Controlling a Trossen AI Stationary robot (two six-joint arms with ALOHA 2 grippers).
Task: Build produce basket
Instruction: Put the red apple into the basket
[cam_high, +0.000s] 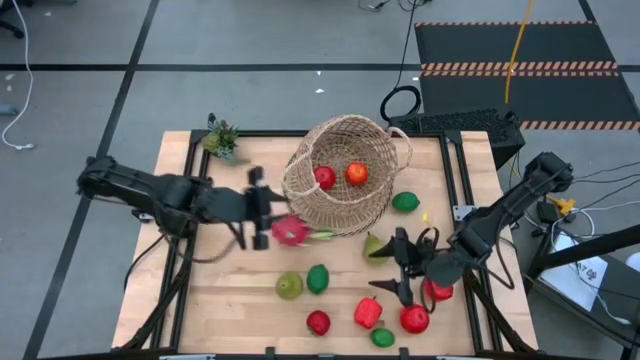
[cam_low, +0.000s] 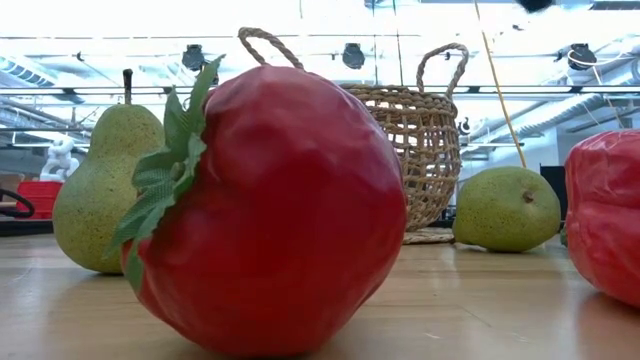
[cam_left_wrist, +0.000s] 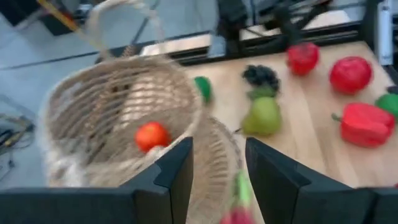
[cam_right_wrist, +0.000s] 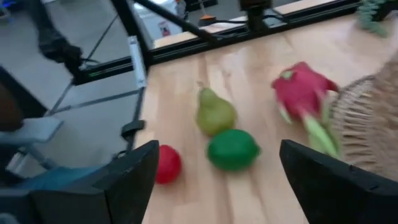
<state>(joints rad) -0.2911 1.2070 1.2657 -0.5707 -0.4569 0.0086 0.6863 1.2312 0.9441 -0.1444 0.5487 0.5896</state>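
- The wooden table (cam_high: 230, 300) is seen from above with both arms reaching in over it.
- The basket (cam_high: 345, 175) is found at the far middle of the table, standing upright with its mouth facing up; two pieces are held inside it, a red apple (cam_high: 324, 177) and an orange-red tomato (cam_high: 356, 174).
- The left gripper (cam_high: 262, 208) is placed just beside the basket's rim, its fingers parted and nothing between them; the pink dragonfruit (cam_high: 291, 231) lies on the table just beside it, against the basket.
- The right gripper (cam_high: 400, 266) is held over the near right of the table, fingers spread wide and empty, near a pear (cam_high: 375, 246).
- The remaining produce is scattered on the table outside the basket: a red pepper (cam_high: 367, 312), a second pear (cam_high: 289, 286), a lime (cam_high: 317, 278), a red fruit (cam_high: 318, 322).
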